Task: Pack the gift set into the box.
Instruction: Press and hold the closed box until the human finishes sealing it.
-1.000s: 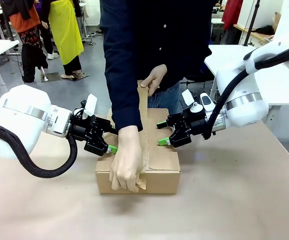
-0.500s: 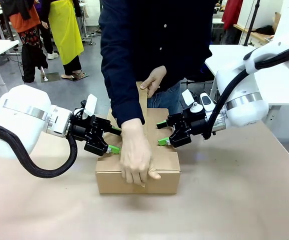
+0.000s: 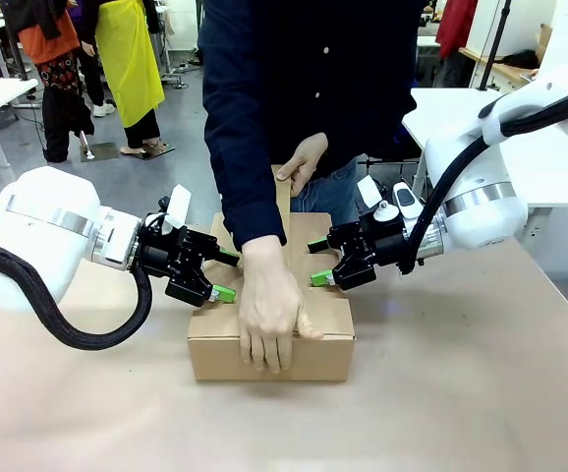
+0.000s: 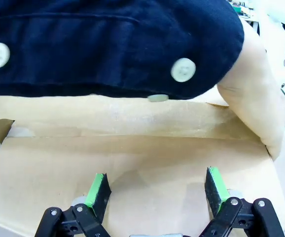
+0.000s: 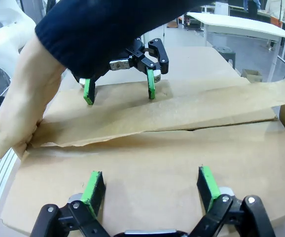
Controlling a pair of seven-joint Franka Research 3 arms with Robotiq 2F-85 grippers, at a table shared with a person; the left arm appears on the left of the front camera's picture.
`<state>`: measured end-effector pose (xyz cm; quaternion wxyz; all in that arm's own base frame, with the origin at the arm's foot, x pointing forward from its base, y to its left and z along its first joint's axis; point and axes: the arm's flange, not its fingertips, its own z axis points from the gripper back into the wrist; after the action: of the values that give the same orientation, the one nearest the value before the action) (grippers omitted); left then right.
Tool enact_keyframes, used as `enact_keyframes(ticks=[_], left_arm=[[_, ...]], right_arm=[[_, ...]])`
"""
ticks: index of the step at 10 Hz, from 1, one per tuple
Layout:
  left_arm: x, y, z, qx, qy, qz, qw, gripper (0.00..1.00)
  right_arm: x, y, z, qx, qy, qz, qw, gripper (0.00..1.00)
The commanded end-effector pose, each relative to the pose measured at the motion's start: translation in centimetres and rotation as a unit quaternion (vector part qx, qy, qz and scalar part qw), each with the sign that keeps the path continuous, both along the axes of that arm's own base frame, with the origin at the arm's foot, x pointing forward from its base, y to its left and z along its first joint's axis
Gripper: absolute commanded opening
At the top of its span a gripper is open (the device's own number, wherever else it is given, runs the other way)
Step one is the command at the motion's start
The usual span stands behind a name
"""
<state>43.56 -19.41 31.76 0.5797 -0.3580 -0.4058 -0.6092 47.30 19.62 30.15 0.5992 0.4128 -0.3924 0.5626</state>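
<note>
A broad pale brown worktop carries, at its middle, the large plain brown corrugated cardboard box, its top flaps folded down flat so that nothing inside can be seen. Behind the box, at the far side, stands a person in a dark navy long-sleeved top. One of the person's hands lies flat along the box's top and curls over its near front edge, pressing down a long strip of light brown paper tape that runs along the centre seam; the other hand holds the same strip up above the far edge of the box. From the left of the box comes the robot's white left arm, whose black left gripper with green pads rests its fingertips on the box's left top flap, jaws spread wide apart and holding nothing. From the right of the box comes the white right arm, whose right gripper likewise sits with its fingertips on the right top flap, jaws wide apart and empty. In the left wrist view, the green pads stand on bare cardboard just short of the taped seam, beyond which lies the dark sleeve with pale buttons.
</note>
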Motion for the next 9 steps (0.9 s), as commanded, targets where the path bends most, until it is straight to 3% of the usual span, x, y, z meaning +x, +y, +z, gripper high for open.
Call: enact_keyframes(ticks=[1, 9], left_arm=[[-0.16, 0.05, -0.17, 0.004, 0.0, 0.002, 1.0, 1.0], [-0.16, 0.05, -0.17, 0.004, 0.0, 0.002, 1.0, 1.0]], right_arm=[[-0.17, 0.17, -0.19, -0.005, 0.0, 0.004, 1.0, 1.0], [-0.17, 0.17, -0.19, -0.005, 0.0, 0.004, 1.0, 1.0]])
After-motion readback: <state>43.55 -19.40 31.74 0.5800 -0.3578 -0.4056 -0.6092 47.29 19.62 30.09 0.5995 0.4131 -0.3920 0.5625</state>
